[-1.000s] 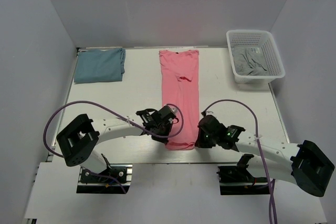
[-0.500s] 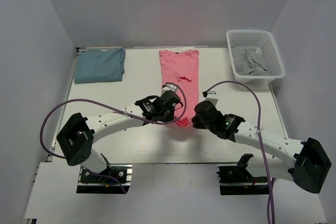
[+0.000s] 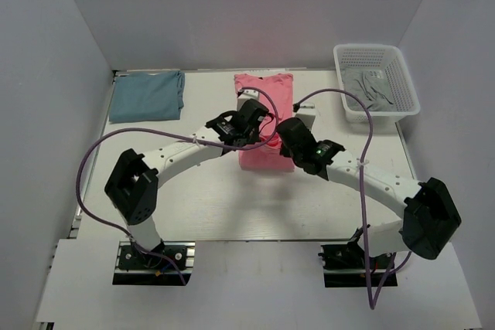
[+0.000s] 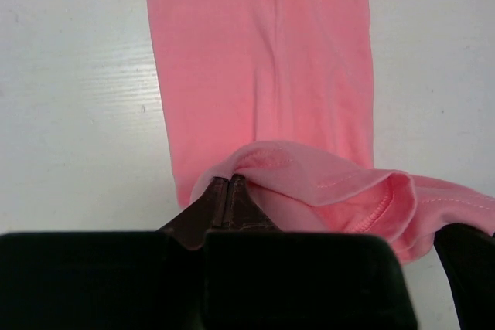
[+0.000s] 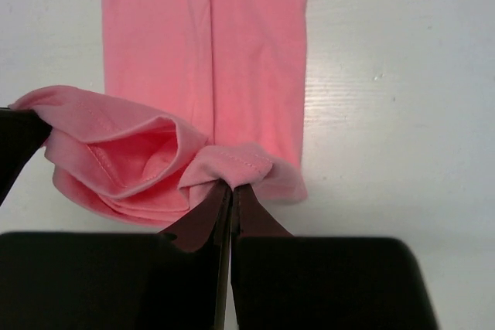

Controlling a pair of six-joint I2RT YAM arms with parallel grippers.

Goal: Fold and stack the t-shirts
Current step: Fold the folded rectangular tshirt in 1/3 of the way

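The salmon pink t-shirt (image 3: 263, 90) lies as a long narrow strip at the table's far middle, its near end lifted and doubled back over itself. My left gripper (image 3: 257, 130) is shut on the left corner of that hem (image 4: 263, 161). My right gripper (image 3: 283, 134) is shut on the right corner (image 5: 232, 164). The hem sags in a loop between them (image 5: 116, 156). The teal-blue t-shirt (image 3: 146, 96) lies folded flat at the far left, away from both grippers.
A white plastic basket (image 3: 377, 53) with grey cloth (image 3: 370, 90) in it stands at the far right corner. Purple cables arch over both arms. Grey walls close in the table on the left, right and back.
Both grippers have carried the pink shirt's near hem from the table's near middle toward the far end, folding the strip over itself. The teal shirt and the basket have not moved.
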